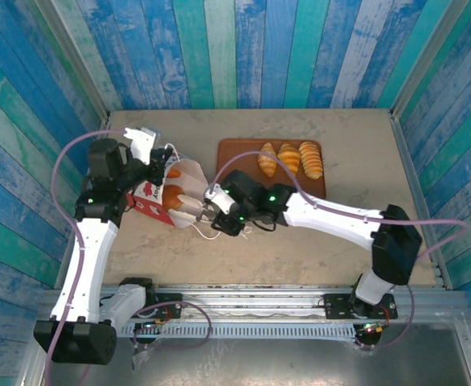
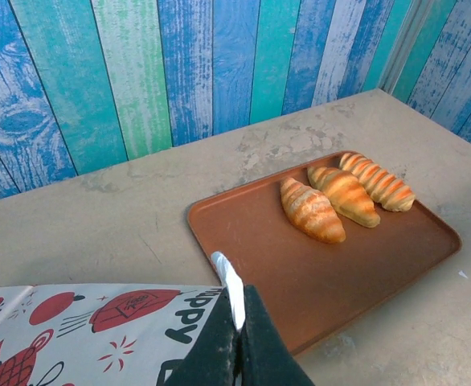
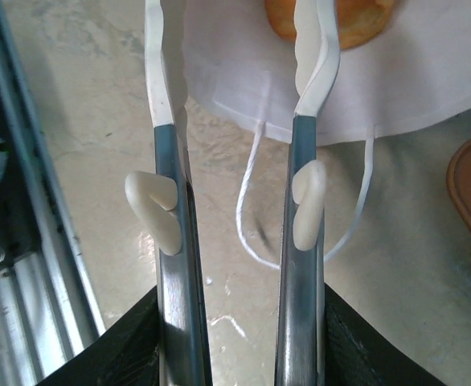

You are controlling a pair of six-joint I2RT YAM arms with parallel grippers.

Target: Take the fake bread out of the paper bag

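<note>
The paper bag [image 1: 151, 191] lies on its side at the left, its white mouth facing right. My left gripper [image 1: 157, 166] is shut on the bag's white upper edge [image 2: 229, 277], next to its red-printed side [image 2: 99, 322]. Two golden-brown pieces of fake bread [image 1: 171, 195] show inside the mouth. My right gripper [image 1: 194, 207] reaches into that mouth with its long white-tipped fingers [image 3: 161, 96] apart. The orange bread [image 3: 356, 20] sits at its right finger, and the tips run off the top edge. Three more pastries [image 1: 288, 158] lie on the brown tray [image 1: 235, 153].
The tray [image 2: 300, 273] sits just right of the bag, with the croissants [image 2: 312, 211] in a row on its far half. The bag's white cord handles [image 3: 251, 201] trail on the table under my right gripper. Blue plank walls close in the back and sides.
</note>
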